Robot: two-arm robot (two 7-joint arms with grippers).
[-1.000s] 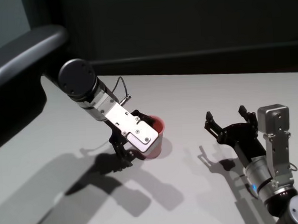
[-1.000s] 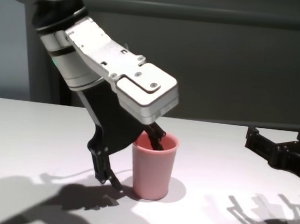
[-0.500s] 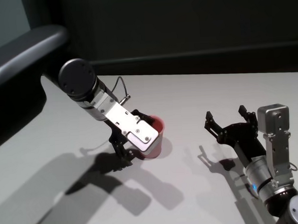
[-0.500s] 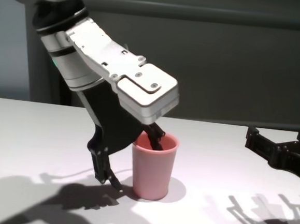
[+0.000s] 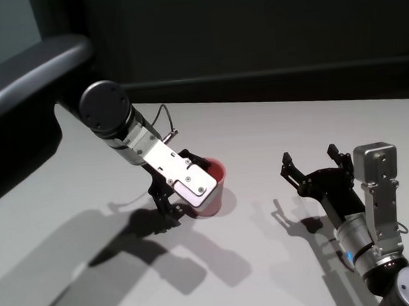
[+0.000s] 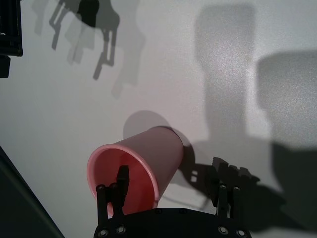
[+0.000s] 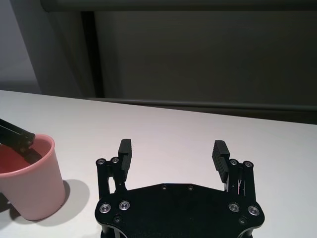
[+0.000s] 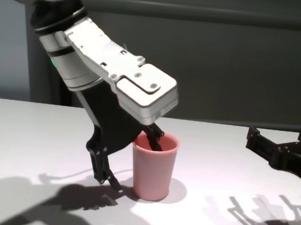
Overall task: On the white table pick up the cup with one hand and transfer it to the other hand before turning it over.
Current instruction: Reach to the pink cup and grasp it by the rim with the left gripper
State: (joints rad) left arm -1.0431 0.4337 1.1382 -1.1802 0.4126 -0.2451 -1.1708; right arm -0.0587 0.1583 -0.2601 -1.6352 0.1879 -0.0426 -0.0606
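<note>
Cup [image 8: 154, 166] pink, tapered, upright on white table [image 8: 23, 134], centre of chest frame | left gripper [image 8: 131, 160] straddles its wall, one finger inside, one outside, not yet clamped, likely set for a rim pinch | right gripper [image 7: 171, 152] spread wide, lower right, apparently awaiting handover

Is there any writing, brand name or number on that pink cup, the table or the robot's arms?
None can be read anywhere.
The cup is plain pink.
The white table is bare of marks.
The left gripper, straddling the cup's wall, and the open right gripper show only screws, no lettering.
</note>
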